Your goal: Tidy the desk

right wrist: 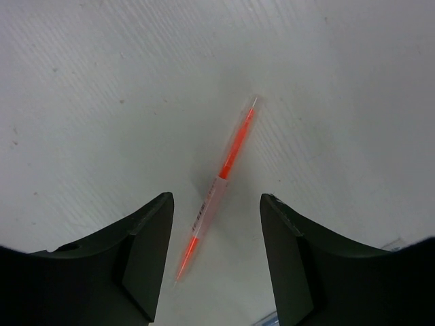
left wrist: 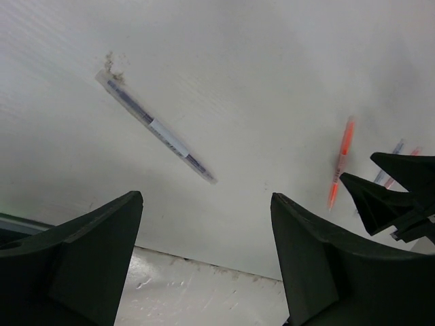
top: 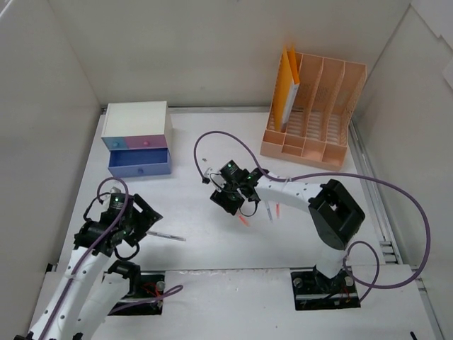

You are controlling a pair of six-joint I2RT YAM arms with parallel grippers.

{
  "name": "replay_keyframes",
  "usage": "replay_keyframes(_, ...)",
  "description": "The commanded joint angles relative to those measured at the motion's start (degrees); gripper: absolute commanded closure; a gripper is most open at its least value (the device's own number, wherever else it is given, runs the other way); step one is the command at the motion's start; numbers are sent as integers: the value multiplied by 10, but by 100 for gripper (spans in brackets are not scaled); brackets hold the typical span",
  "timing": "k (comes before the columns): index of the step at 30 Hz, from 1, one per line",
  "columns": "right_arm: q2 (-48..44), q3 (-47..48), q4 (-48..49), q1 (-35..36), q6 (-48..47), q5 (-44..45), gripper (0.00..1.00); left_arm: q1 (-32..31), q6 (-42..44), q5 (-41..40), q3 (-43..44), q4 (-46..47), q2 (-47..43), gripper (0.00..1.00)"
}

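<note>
The desk (top: 205, 248) is a white tabletop between white walls. My right gripper (top: 233, 200) hovers open over an orange pen (top: 244, 221). In the right wrist view the orange pen (right wrist: 221, 178) lies slanted between the spread fingers of the gripper (right wrist: 216, 198), untouched. My left gripper (top: 131, 230) is open and empty at the near left. In the left wrist view the left gripper (left wrist: 205, 200) faces a dark pen with a white label (left wrist: 155, 128), which lies ahead of it on the desk; this pen is also in the top view (top: 166, 236).
A white drawer box (top: 136, 126) stands at the back left with its blue drawer (top: 140, 161) pulled open. A peach file rack (top: 315, 106) at the back right holds a yellow folder (top: 287, 88). Two more pens (top: 272, 210) lie beside the right arm.
</note>
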Motion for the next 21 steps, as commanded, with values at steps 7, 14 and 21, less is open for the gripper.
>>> replay_keyframes(7,30,10,8,0,14,42,59,-3,-67,-7,-21,27,24,28)
replay_keyframes(14,68,22,-3,-1,16,31,64,-3,-96,0,-50,63,44,28)
replay_keyframes(21,86,26,-15,-1,11,25,100,-3,-104,0,-59,71,45,28)
